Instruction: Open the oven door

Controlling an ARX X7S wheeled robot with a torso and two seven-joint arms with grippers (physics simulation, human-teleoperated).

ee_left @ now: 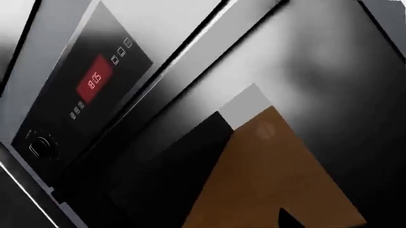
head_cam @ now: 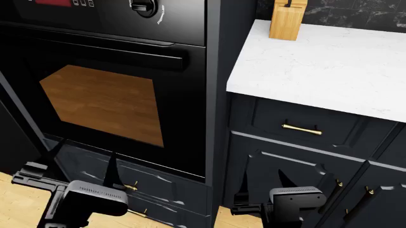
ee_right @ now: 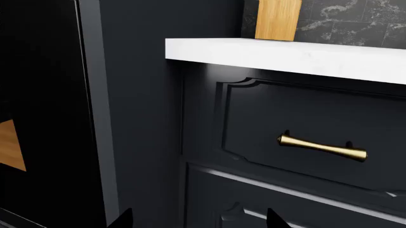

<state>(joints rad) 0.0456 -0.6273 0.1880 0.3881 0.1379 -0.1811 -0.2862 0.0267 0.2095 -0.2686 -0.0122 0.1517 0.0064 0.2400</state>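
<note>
While door (head_cam: 101, 95) sits shut, task not begun.
Handle (head_cam: 108, 53) untouched, well above left gripper (head_cam: 85, 164); both grippers apparently open, empty; right gripper (head_cam: 298, 173) faces drawers.

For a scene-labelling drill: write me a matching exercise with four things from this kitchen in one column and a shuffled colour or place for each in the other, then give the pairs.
Column 1
1. oven door
2. knife block
3. drawer handle
4. display

Column 2
A. brass-coloured, on a navy drawer front under the countertop
B. red, on the control panel above the door
C. glossy black, with a brownish window and a bar handle along its upper edge
D. light wood, standing on the white countertop

Pairs: 1-C, 2-D, 3-A, 4-B
</note>
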